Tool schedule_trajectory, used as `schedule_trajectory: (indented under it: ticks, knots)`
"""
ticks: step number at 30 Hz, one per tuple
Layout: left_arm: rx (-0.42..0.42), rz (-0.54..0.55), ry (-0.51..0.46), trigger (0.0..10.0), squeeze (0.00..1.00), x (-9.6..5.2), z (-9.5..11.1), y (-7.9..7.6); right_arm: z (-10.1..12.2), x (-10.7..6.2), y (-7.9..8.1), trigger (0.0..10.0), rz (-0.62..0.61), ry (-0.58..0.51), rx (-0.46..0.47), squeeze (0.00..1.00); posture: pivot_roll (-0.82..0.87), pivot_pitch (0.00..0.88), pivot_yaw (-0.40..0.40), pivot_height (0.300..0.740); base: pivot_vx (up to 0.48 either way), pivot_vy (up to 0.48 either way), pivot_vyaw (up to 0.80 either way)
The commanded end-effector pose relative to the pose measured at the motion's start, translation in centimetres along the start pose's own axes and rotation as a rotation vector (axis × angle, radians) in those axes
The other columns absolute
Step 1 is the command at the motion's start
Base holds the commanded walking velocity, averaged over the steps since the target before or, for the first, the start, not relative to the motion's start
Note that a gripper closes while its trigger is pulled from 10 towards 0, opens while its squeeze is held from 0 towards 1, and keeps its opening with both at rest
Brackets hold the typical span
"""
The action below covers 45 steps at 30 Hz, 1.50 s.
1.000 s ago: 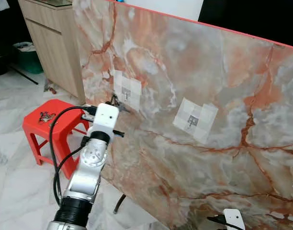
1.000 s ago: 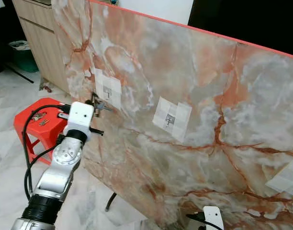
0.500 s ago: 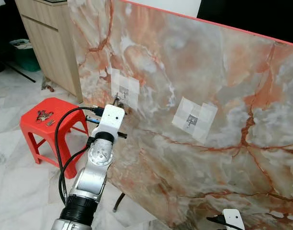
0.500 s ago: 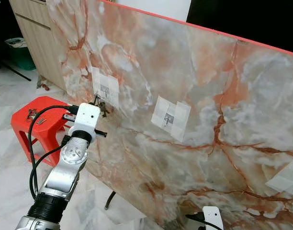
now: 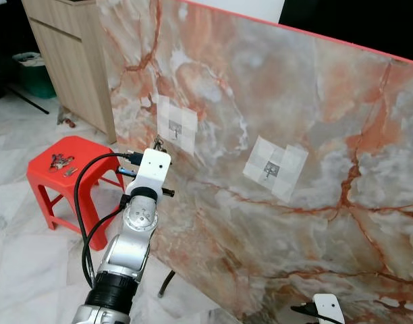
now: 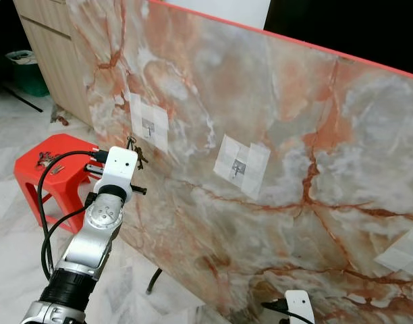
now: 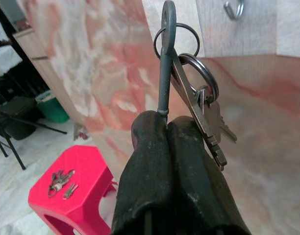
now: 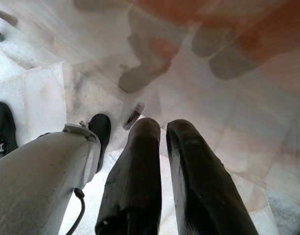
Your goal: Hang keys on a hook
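My left gripper point(image 7: 165, 122) is shut on a thin dark clip that carries the bunch of keys point(image 7: 201, 105) on its rings. It holds them up against the marble-patterned board point(image 5: 314, 115), just below and to the left of the small metal hook point(image 5: 173, 125) on a white taped patch. In the left wrist view that hook point(image 7: 233, 9) sits above the keys, apart from the rings. A second hook point(image 5: 268, 170) sits on another patch further right. My right gripper point(image 8: 162, 128) hangs low over the floor, its fingers together and holding nothing.
A red plastic stool point(image 5: 41, 177) stands to the left with another bunch of keys point(image 5: 58, 160) on it. Behind it are a wooden cabinet point(image 5: 71, 61) and a green bin point(image 5: 31, 71). The board's leg point(image 5: 167, 283) rests on the tiled floor.
The left gripper with the keys has moved down slightly, still below the hook. The camera has shifted a little. The right arm has stayed still.
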<state>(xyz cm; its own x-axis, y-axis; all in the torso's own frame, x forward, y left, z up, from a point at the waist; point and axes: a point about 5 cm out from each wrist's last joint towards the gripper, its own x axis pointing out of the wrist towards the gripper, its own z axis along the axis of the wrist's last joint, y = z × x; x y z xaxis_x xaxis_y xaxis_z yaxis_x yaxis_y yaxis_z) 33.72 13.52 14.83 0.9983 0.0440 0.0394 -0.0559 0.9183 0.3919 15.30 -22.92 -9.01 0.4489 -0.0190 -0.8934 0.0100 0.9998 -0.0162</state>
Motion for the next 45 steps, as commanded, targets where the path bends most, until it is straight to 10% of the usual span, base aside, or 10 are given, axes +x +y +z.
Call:
schedule_trajectory:
  ticks: [1, 45]
  knots:
    - [0.033, -0.018, -0.027, 10.0, 0.00, 0.5, 1.0, -0.6, 0.5, -0.1, -0.8, 10.0, -0.022, -0.017, -0.008, 0.00, -0.01, 0.000, -0.148, 0.740, 0.000, 0.000, 0.00]
    - [0.143, -0.161, -0.075, 10.0, 0.00, 0.7, 2.0, -3.3, 0.6, -0.1, -0.9, 10.0, -0.020, -0.018, -0.015, 0.00, -0.01, 0.000, -0.155, 0.740, 0.000, 0.000, 0.00]
